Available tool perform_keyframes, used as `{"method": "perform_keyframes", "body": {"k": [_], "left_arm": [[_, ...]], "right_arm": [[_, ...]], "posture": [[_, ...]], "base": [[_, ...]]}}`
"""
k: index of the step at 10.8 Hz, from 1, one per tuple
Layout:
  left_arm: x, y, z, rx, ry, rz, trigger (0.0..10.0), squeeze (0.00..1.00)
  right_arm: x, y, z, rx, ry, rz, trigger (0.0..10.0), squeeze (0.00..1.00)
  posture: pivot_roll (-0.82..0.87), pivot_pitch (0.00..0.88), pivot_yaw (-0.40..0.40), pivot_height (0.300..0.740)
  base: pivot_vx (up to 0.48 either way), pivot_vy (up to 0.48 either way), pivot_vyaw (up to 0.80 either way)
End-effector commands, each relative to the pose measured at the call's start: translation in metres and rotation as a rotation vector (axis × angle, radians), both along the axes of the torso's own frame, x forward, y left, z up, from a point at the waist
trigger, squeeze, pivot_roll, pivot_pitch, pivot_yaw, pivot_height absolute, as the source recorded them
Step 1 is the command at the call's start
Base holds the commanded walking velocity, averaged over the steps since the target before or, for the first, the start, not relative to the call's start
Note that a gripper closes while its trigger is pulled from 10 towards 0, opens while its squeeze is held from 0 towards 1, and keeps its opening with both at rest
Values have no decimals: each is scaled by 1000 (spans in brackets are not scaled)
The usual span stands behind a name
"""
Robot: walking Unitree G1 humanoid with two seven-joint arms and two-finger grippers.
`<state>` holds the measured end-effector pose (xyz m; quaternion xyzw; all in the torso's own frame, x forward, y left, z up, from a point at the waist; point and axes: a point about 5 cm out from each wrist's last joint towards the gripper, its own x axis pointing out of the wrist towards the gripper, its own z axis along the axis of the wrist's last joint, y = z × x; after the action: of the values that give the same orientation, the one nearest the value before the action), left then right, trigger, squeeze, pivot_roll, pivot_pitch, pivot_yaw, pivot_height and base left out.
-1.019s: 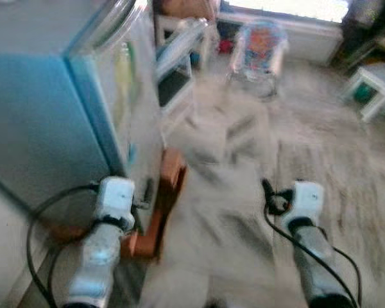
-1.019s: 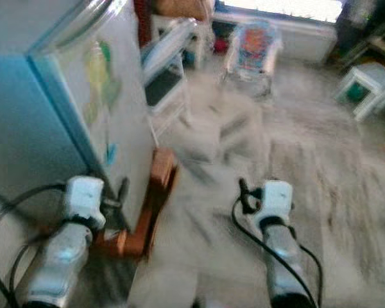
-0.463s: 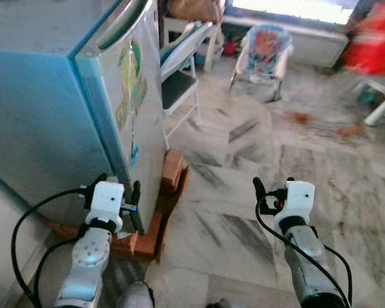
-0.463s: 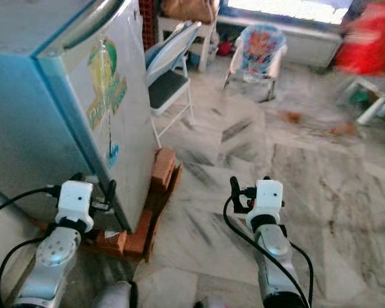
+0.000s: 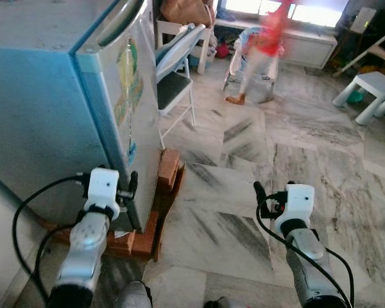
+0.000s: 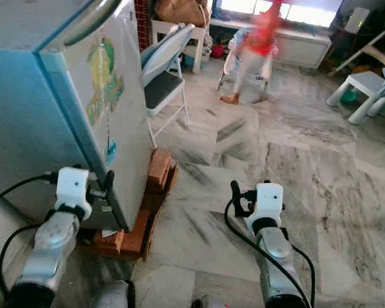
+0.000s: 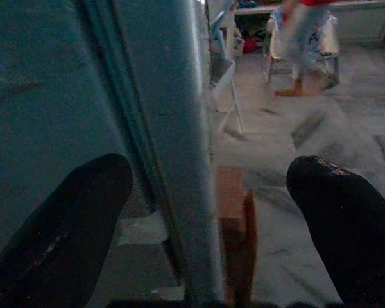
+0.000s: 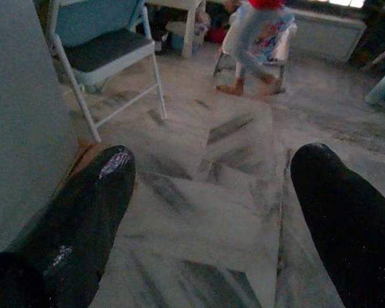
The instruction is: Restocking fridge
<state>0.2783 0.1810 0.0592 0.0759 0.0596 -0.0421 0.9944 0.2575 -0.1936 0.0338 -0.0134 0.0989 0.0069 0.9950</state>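
- Standing at the corner of the blue fridge (image 5: 45, 115), door shut, handle (image 5: 119, 19) along its top edge; it rests on bricks (image 5: 170, 170).
- Change since half a second ago: picture sharper, so the walk has slowed. The red blur far right is now a person (image 5: 260, 54) crossing by the window, near the folding chair (image 5: 173, 77).
- Left gripper (image 5: 132, 186) sits against the fridge's door edge, fingers spread; right gripper (image 5: 259, 192) hangs over bare marble floor (image 5: 295, 147), fingers spread, holding nothing.
- Judgement: restocking not begun; door must be opened first, and no groceries are visible.
- Left wrist view shows the door seam (image 7: 131, 160) running between the spread fingers (image 7: 64, 224), which the head views hide behind the wrist.
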Motion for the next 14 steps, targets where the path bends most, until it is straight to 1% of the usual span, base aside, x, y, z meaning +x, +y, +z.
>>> {"method": "perform_keyframes", "body": {"k": [1,3,4,5,6,7,8,9,10,12,14], "left_arm": [[4,-2,-1,-27,16,0,10000,0],[15,-15,-1,-28,26,-42,10000,0],[20,-17,0,-27,26,-43,10000,0],[25,-14,1,-4,19,-14,10000,0],[29,-7,1,14,20,42,10000,0],[30,-2,1,25,26,58,10000,0],[30,1,-1,32,32,69,10000,0],[28,6,-3,50,37,76,10000,0],[27,8,-6,41,42,94,10000,0],[28,7,-7,55,45,92,10000,0],[31,7,-6,59,40,99,10000,0]], "right_arm": [[-2,-1,0,-23,17,25,10000,0],[-10,-8,-7,-33,74,59,10000,0],[-11,-10,-7,-32,81,58,10000,0],[-10,-9,-7,-33,85,60,10000,0],[-10,-7,-7,-29,85,62,10000,0],[-12,-3,-7,-30,91,92,10000,0],[-14,-3,-8,-28,97,97,10000,0],[-10,-8,-3,-49,58,72,10000,0],[-7,-4,-1,-42,54,77,10000,0],[-6,1,0,-41,47,98,10000,0],[-6,0,0,-41,49,94,10000,0]], "posture": [[107,68,-83,740],[95,71,-84,740],[90,72,-84,740],[81,73,-80,740],[81,73,-80,740],[73,72,-79,740],[73,72,-80,740],[74,71,-79,740],[75,72,-81,740],[78,71,-84,740],[76,70,-81,740]], "base": [[0,0,0],[0,0,0],[0,0,0],[0,0,0],[0,0,0],[0,0,0],[0,0,0],[0,0,0],[0,0,0],[0,0,0],[0,0,0]]}}
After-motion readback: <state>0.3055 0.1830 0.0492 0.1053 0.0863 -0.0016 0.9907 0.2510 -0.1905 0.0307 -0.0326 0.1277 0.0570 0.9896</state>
